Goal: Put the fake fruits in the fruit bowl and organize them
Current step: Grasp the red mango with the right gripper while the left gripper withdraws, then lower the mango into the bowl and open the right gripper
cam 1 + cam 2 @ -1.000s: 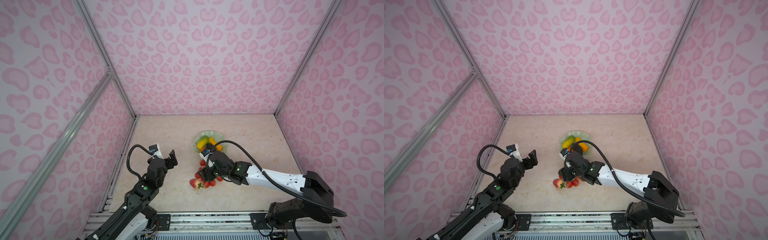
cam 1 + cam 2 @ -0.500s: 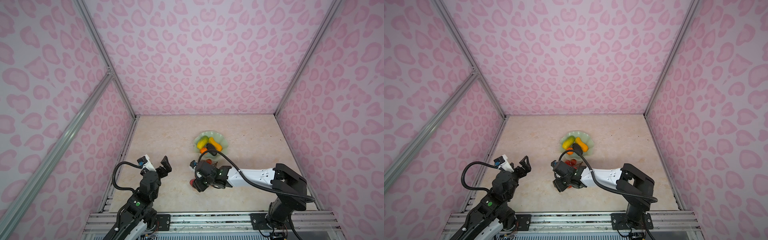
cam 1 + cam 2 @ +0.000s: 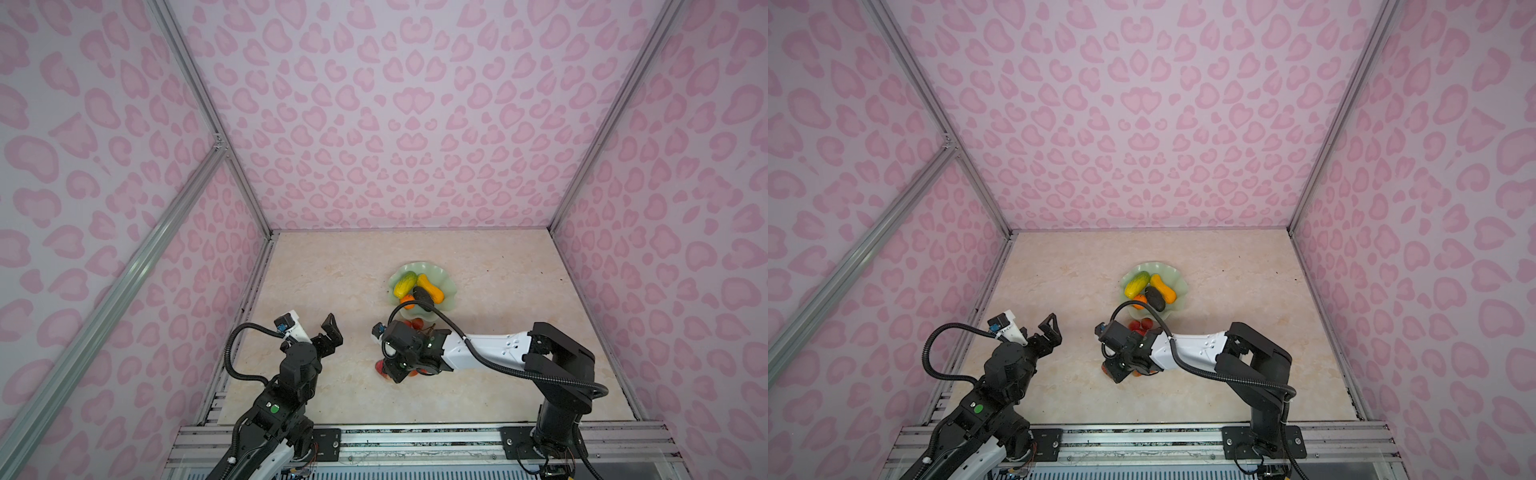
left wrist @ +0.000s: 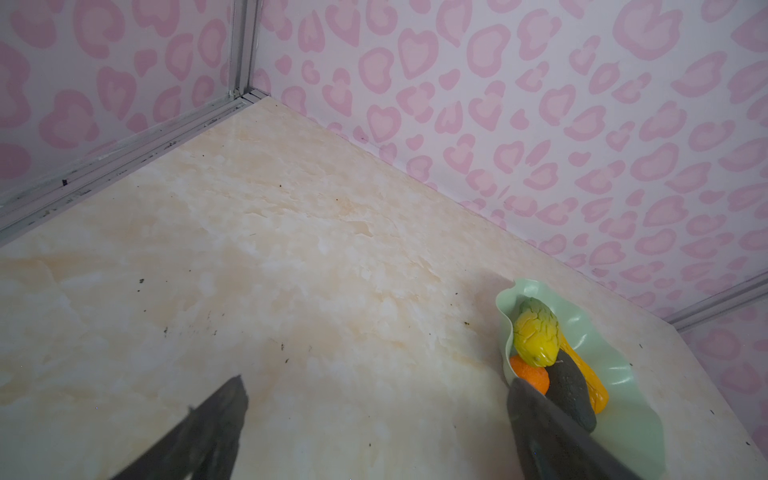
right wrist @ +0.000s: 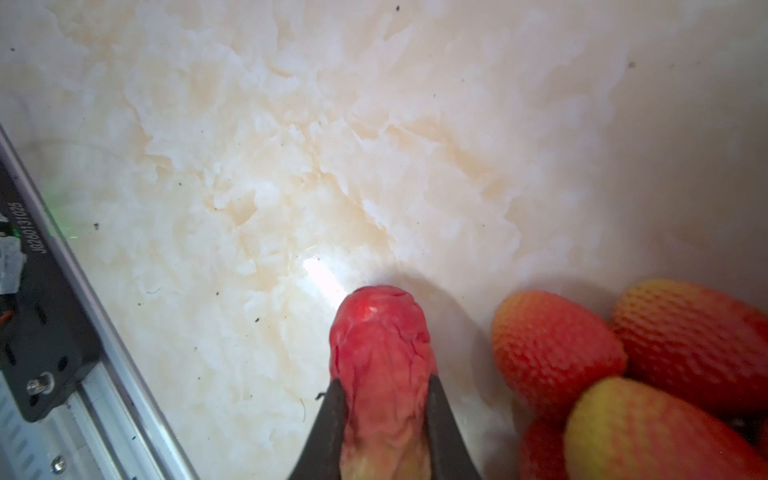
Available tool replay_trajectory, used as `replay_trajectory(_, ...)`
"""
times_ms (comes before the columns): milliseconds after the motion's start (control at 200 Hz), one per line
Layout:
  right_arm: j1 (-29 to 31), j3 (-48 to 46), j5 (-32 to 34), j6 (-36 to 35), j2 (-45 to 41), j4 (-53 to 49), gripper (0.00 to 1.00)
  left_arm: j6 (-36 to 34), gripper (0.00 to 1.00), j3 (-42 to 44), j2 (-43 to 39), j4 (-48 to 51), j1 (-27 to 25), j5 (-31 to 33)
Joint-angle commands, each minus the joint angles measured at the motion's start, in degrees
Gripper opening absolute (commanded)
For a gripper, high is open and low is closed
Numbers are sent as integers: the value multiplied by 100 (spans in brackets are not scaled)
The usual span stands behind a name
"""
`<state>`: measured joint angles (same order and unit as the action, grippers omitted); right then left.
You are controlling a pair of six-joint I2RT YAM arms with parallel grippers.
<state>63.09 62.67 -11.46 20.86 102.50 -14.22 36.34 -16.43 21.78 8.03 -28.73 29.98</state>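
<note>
The right fingers (image 5: 328,428) have come down and closed on the pink-red strawberry (image 5: 382,353) on the table (image 5: 291,166); you have four fruits (image 3: 405,284) in the fruit bowl (image 3: 432,266) beyond them, the berry cluster (image 5: 557,353) beside them outstanding, left fingers (image 4: 199,432) wide, empty.

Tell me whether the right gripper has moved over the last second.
Yes. In a top view the right gripper has shifted away from the fruit bowl, toward the front rail, and grips the pink-red strawberry.
</note>
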Motion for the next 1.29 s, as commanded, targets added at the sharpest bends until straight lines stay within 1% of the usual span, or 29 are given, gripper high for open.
replay_trajectory(0, -123, -32, -259, 45, -259, 157, 13, -13, 99, -36, -25, 32, 8, 68)
replay_trajectory(90, -477, 11, -277, -41, -594, 56, 12, -21, 99, -58, -7, 23, 8, 39)
replay_trajectory(185, -1046, 67, -201, -229, -991, -53, 12, -28, 99, -123, 8, 64, 12, -25)
replay_trajectory(260, -1474, 105, 108, -485, -1164, -92, 13, -52, 99, -108, 32, 9, 8, -28)
replay_trajectory(370, -2091, 285, 306, -726, -1083, -151, 13, -57, 99, -110, 78, -61, 8, -90)
replay_trajectory(465, -2430, 442, 279, -835, -773, -133, 14, -93, 99, -192, 140, -11, 3, -205)
replay_trajectory(600, -2555, 644, 239, -952, -265, -55, 15, -161, 99, -207, 241, -5, 8, -237)
replay_trajectory(670, -2558, 716, 182, -962, -82, -52, 17, -145, 99, -228, 287, -14, 8, -304)
replay_trajectory(820, -2572, 732, 153, -944, 33, -3, 36, -144, 99, -256, 412, -72, 8, -364)
replay_trajectory(880, -2584, 737, 161, -926, -11, -34, 45, -144, 99, -231, 475, -132, 8, -343)
replay_trajectory(930, -2578, 676, 209, -890, -142, -31, 52, -144, 99, -244, 533, -183, 8, -376)
replay_trajectory(1035, -2654, 315, 281, -690, -639, 164, 59, -184, 99, -343, 673, -181, 8, -430)
replay_trajectory(1085, -2710, 78, 281, -539, -948, 282, 60, -217, 99, -361, 741, -220, 8, -408)
replay_trajectory(1190, -2836, -577, 113, -44, -1613, 585, 58, -228, 99, -360, 895, -312, 8, -403)
replay_trajectory(1290, -2845, -1330, -130, 703, -2173, 917, 57, -198, 99, -420, 1016, -329, 8, -475)
